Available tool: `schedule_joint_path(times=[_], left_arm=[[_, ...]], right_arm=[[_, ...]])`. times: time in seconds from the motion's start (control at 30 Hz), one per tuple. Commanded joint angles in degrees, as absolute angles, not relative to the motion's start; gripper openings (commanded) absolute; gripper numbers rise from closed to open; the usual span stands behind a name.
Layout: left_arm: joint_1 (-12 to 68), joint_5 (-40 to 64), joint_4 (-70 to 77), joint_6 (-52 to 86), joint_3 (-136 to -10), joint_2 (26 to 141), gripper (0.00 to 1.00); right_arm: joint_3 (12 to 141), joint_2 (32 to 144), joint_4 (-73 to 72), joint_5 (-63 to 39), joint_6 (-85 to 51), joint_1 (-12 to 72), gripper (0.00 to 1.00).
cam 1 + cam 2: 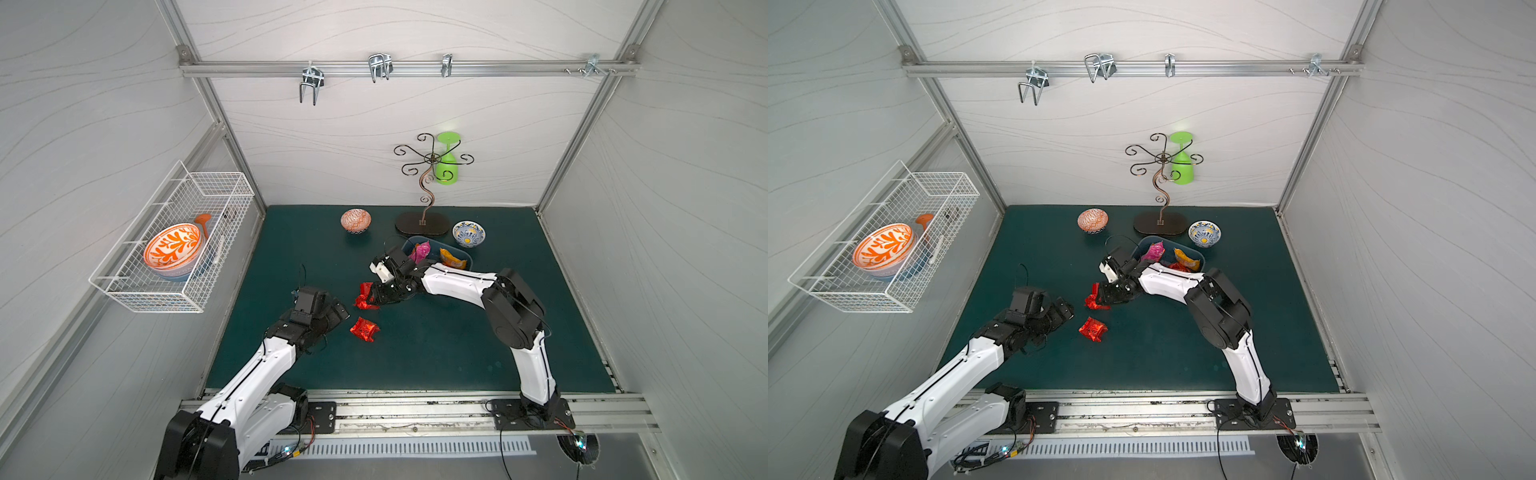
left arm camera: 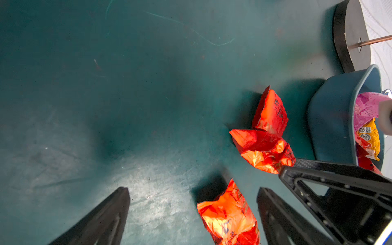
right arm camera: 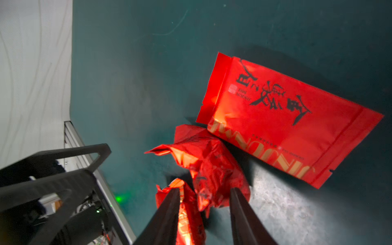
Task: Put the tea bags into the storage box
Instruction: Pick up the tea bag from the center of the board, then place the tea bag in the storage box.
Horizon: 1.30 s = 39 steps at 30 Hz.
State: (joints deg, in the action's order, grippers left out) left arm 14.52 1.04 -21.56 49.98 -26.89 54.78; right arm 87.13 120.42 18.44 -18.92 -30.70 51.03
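Three shiny red tea bags lie on the green mat. A flat tea bag and a crumpled tea bag touch each other; both show as a pair in a top view. My right gripper has its jaws narrowed on either side of the crumpled bag, and one finger touches it. The third red tea bag lies just past my left gripper, which stands wide open around it without touching. The dark blue storage box behind my right wrist holds a magenta bag and an orange-yellow bag.
A red-patterned bowl and a blue-and-yellow bowl stand at the back. Between them is a scrolled metal stand with a green glass hanging from it. A white wire basket with an orange bowl hangs on the left wall.
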Motion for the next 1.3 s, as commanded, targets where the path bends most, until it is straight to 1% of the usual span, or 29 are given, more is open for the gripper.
schedule_joint_path(times=[0.0,0.17,0.27,0.47,0.63,0.83,0.93,1.13,1.27], left_arm=[[14.6,0.5,-20.2,50.4,-27.3,54.2,0.98],[14.6,0.5,-20.2,50.5,-27.0,54.0,0.98],[14.6,0.5,-20.1,50.4,-26.9,53.9,0.98],[14.6,0.6,-19.9,50.4,-27.0,54.0,0.98],[14.6,0.9,-19.3,50.6,-27.5,54.8,0.98],[14.6,1.7,-18.4,50.8,-28.5,56.5,0.98],[14.6,2.4,-18.2,50.7,-29.2,57.3,0.98],[14.6,3.6,-18.1,50.6,-30.1,58.3,0.98],[14.6,3.9,-17.7,50.9,-30.1,58.8,0.98]], right_arm=[[88.3,121.7,18.5,-19.0,-30.8,51.0,0.33],[88.5,121.5,18.7,-18.9,-30.8,50.9,0.1],[88.5,120.7,18.7,-18.9,-30.3,50.9,0.0],[88.4,116.8,19.5,-19.2,-29.9,50.3,0.0],[86.7,110.9,20.6,-19.2,-29.4,47.5,0.0],[82.2,101.9,22.9,-19.0,-29.8,39.5,0.0],[79.0,98.2,24.0,-16.7,-29.3,34.5,0.0],[72.7,94.5,24.5,-15.3,-29.0,25.2,0.0],[70.4,94.2,23.9,-14.4,-28.0,22.0,0.0]])
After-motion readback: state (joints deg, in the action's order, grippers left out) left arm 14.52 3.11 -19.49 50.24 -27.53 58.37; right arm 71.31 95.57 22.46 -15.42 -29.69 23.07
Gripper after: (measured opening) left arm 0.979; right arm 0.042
